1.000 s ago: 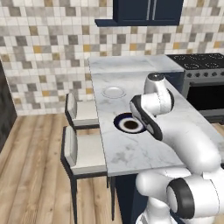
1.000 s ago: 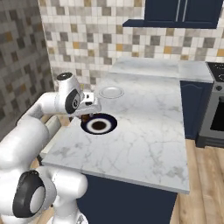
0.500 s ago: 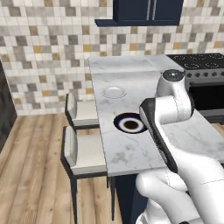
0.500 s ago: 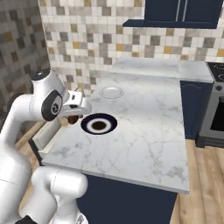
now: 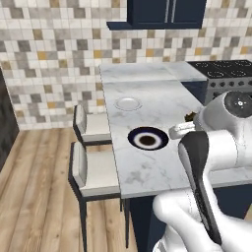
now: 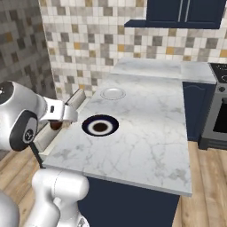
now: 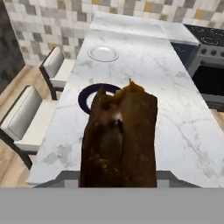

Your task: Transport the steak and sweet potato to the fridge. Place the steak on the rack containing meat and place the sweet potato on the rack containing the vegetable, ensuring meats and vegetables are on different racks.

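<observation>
The gripper (image 6: 56, 125) is clenched on the steak (image 7: 119, 140), a flattish, dark reddish-brown slab with a rough, mottled surface and a ragged top edge tipped in tan-orange. In the hand view the steak stands upright close to the lens, above the marble countertop (image 7: 175, 118). In the right base view the gripper hangs just off the counter's left edge, with a dark brown bit of the steak showing under the white hand.

The countertop is a smooth white-grey veined slab. A round dark-blue plate (image 5: 147, 139) with a white ring and dark centre lies flat on it, near the stool-side edge. A pale, shallow round dish (image 5: 128, 103) sits farther back, well apart from the plate. Two stools (image 5: 96, 172) with flat cushioned off-white seats and dark frames stand against the counter side. The wall is a mosaic of small square beige, grey and ochre tiles (image 5: 49, 49). A steel range (image 6: 217, 111) adjoins the counter's far end.
</observation>
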